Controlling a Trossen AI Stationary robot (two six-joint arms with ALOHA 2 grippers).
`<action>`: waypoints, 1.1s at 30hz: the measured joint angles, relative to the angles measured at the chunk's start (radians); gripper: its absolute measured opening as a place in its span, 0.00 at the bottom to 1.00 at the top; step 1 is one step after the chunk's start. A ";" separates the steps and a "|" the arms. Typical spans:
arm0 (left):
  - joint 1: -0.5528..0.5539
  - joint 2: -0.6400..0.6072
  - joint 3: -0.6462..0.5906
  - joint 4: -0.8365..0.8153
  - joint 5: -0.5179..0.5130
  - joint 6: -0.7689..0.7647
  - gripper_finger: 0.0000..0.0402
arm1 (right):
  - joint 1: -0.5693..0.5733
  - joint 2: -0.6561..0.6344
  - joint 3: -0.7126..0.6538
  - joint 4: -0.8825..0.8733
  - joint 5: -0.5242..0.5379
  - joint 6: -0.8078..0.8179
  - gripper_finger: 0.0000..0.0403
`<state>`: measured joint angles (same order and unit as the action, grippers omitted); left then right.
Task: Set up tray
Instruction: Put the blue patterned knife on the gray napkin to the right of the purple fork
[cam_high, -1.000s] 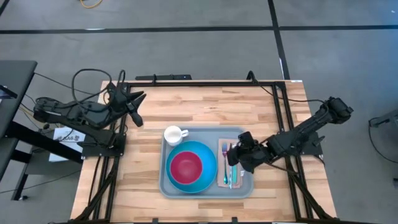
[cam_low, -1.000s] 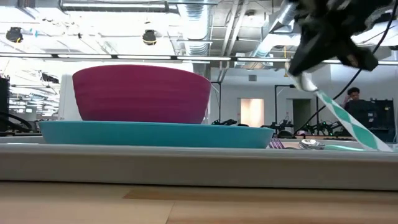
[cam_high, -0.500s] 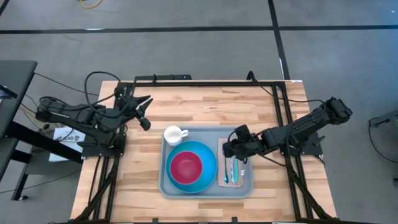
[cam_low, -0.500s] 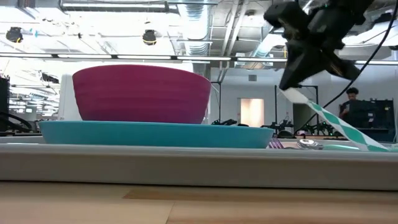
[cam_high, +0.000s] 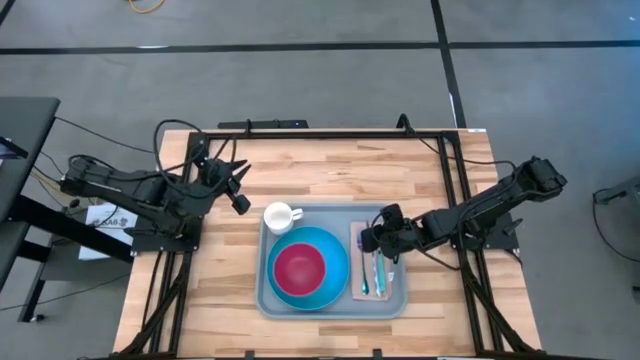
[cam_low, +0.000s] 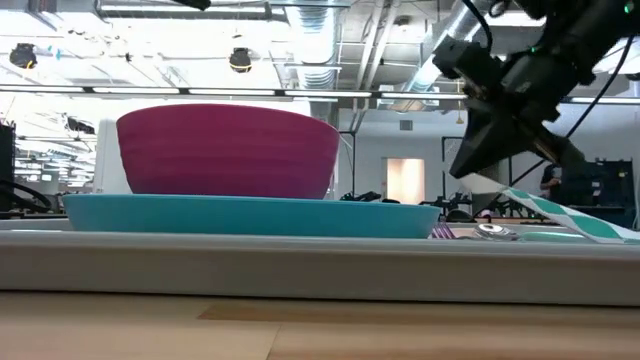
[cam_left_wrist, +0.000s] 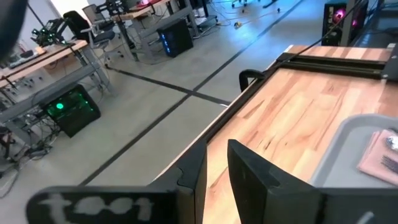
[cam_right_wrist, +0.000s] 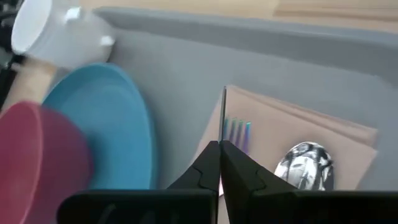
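Note:
The grey-blue tray (cam_high: 335, 215) lies mid-table. It carries a blue plate (cam_high: 335, 262) with a magenta bowl (cam_high: 298, 268), a white mug (cam_high: 280, 216) and a tan napkin (cam_high: 390, 290) with a fork (cam_right_wrist: 237, 129) and a spoon (cam_right_wrist: 303, 163). My right gripper (cam_high: 373, 241) hangs over the napkin's far end, shut on a knife (cam_low: 560, 212) with a teal-and-white handle. My left gripper (cam_high: 238, 200) hovers above the table just off the tray's far left corner, fingers a little apart and empty. My right gripper pinches the knife's pale thin end (cam_low: 497, 186) between its two fingers; in the right wrist view that end shows as a thin edge (cam_right_wrist: 223, 118) past the fingertips. The fingers slant down from the table's right. The knife slopes gently, its handle end (cam_low: 618, 234) down at the napkin.
Bare wood lies all around the tray, widest along the far edge (cam_high: 330, 165) and the left side. Black frame rails (cam_high: 455, 190) run along the table's sides and back. The mug stands between my left gripper and the plate.
My right gripper has sunk toward the napkin and shifted a little toward the table's left. The knife has tipped from a steep slant to nearly flat, its handle end staying low. My left gripper has moved toward the tray's far left corner and slightly down.

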<state>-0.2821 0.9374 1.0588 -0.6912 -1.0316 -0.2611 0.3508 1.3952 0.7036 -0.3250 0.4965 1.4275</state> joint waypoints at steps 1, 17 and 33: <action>0.000 -0.001 0.000 0.000 0.003 -0.007 0.14 | 0.000 0.000 -0.013 0.013 0.008 0.012 0.00; 0.000 -0.001 0.000 -0.002 0.014 -0.042 0.14 | 0.000 0.076 -0.091 0.173 0.027 0.042 0.00; 0.000 -0.001 0.000 -0.018 0.023 -0.043 0.14 | -0.010 0.196 -0.082 0.204 0.037 0.083 0.00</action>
<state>-0.2817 0.9363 1.0588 -0.7094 -1.0084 -0.3038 0.3411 1.5913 0.6212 -0.1212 0.5338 1.5105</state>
